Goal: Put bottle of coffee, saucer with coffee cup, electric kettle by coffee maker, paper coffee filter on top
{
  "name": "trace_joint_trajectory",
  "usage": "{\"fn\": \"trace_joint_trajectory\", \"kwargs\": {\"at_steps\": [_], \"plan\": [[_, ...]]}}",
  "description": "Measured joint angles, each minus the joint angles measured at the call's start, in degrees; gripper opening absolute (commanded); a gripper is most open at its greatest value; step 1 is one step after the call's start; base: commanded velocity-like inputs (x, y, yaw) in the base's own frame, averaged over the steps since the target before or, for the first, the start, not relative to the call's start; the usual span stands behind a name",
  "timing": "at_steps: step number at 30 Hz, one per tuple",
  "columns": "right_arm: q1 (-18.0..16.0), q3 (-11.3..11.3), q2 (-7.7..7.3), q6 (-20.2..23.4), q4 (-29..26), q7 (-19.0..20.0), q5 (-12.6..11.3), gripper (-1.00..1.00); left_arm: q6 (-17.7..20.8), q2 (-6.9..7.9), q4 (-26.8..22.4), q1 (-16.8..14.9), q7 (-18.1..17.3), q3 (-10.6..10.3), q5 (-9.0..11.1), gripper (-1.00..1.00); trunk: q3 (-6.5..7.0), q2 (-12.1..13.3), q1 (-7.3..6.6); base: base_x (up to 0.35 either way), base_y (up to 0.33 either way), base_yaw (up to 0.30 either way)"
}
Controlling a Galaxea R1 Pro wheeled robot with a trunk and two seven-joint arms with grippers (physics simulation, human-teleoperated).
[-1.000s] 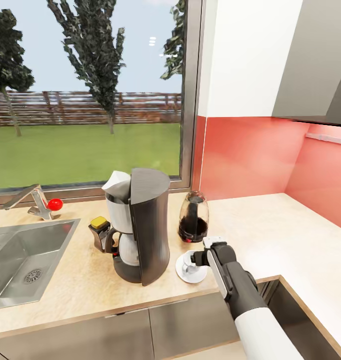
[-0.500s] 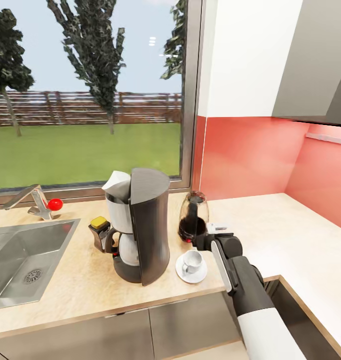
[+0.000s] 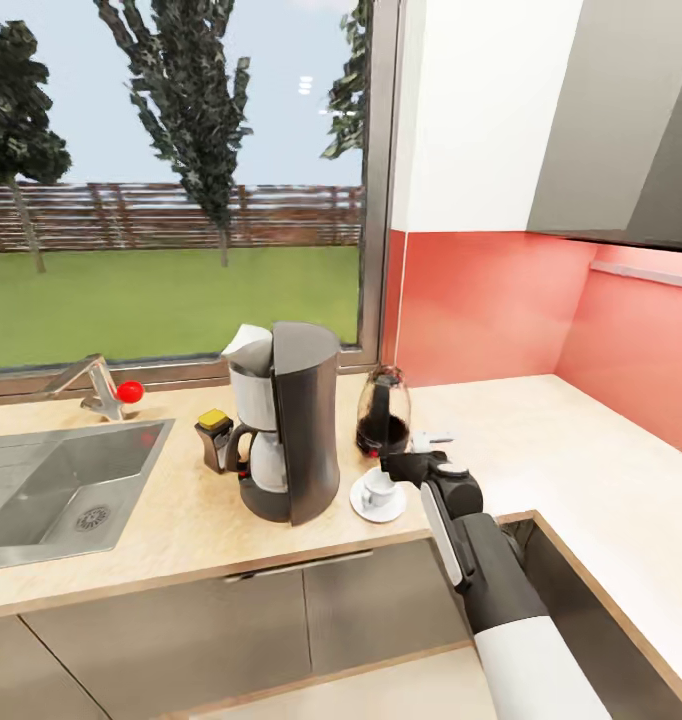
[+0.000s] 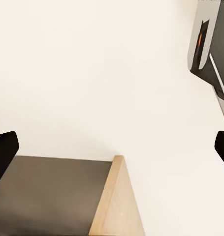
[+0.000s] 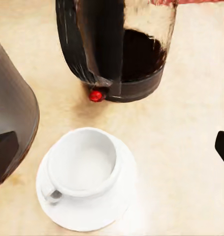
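Coffee cup (image 3: 379, 487): on saucer (image 3: 377, 509), beside coffee maker (image 3: 289, 434).
Right gripper (image 3: 418, 452): spread, empty, above cup.
Left gripper: spread.

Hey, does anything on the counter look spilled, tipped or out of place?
Nothing stands out. The cup sits upright on its saucer, right of the coffee maker and in front of the kettle; no spills.

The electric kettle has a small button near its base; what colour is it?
Red button; the right wrist view shows it best.
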Motion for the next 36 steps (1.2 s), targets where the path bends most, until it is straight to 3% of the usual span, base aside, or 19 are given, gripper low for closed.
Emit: {"fn": "trace_joint_trajectory", "kwargs": {"at_steps": [5, 6, 10, 12, 13, 16, 21, 24, 26, 31, 34, 36], "plan": [[0.1, 0.0, 0.01, -15.8, 0.7, 0.1, 0.4, 1.0, -0.2, 0.04, 0.0, 0.0, 0.0, 0.1, 0.0, 1.0, 0.0, 0.0, 0.0, -0.336, 0.0, 0.0], [0.2, 0.0, 0.01, -20.8, 1.9, 0.1, 0.4, 1.0, -0.3, 0.04, 0.0, 0.0, 0.0, 0.1, 0.0, 1.0, 0.0, 0.0, 0.0, -0.336, 0.0, 0.0], [0.2, 0.0, 0.01, -30.1, 8.7, 0.1, 0.4, 1.0, -0.3, 0.07, -0.2, -0.1, 0.0, 0.2, -0.1, 1.0, 0.0, 0.0, 0.01, -0.336, 0.0, 0.0], [0.2, -0.1, 0.01, -37.2, 15.8, 0.1, 0.4, 1.0, -0.5, 0.05, -0.4, -0.1, 0.0, 0.2, -0.1, 1.0, -0.01, 0.0, 0.01, -0.336, 0.0, 0.0], [0.2, -0.2, 0.01, -42.9, 22.3, 0.0, 0.3, 1.0, -0.6, 0.1, -0.6, -0.2, 0.0, 0.3, -0.1, 1.0, -0.02, 0.0, 0.0, -0.336, 0.0, 0.0], [0.3, -0.3, -0.14, -54.1, 35.5, -0.1, 0.2, 1.0, -1.0, 0.21, -0.8, -0.4, 0.0, 0.4, 0.0, 1.0, -0.01, 0.0, 0.0, -0.336, 0.0, 0.0], [0.3, -0.8, -0.52, -76.6, 58.5, -0.3, 0.1, 1.0, -5.9, 0.23, -0.9, -0.8, -0.1, 0.4, 0.1, 1.0, -0.02, 0.0, -0.02, -0.219, 0.0, 0.0], [0.3, -1.0, -1.28, -79.4, 65.1, -1.7, 0.0, 1.0, -6.5, 0.16, -0.9, -0.9, -0.1, 0.4, 0.1, 1.0, -0.02, 0.0, -0.02, -0.037, 0.0, 0.0], [0.7, -1.2, -1.88, -80.5, 69.6, -4.8, -0.1, 1.0, -6.7, 0.0, -2.4, -1.0, -0.1, 0.4, 0.0, 1.0, -0.01, 0.0, -0.03, -0.006, 0.0, 0.0], [3.9, -0.7, -2.07, -79.6, 71.6, -5.8, 0.3, 1.0, -7.1, -0.28, -4.8, -0.9, -0.1, 0.2, 0.0, 1.0, -0.01, 0.0, -0.03, -0.001, 0.0, 0.0], [5.6, -0.7, -2.04, -74.2, 71.7, -5.7, 0.4, 1.0, -9.5, -0.28, -5.0, -0.9, -0.1, 0.1, -0.1, 1.0, -0.01, 0.0, -0.03, 0.0, 0.0, 0.0], [6.7, -0.7, -2.14, -61.7, 71.8, -5.3, 0.4, 1.0, -14.5, -0.24, -4.6, -0.8, -0.1, 0.2, 0.0, 1.0, -0.01, 0.0, -0.03, 0.0, 0.0, 0.0]]}}
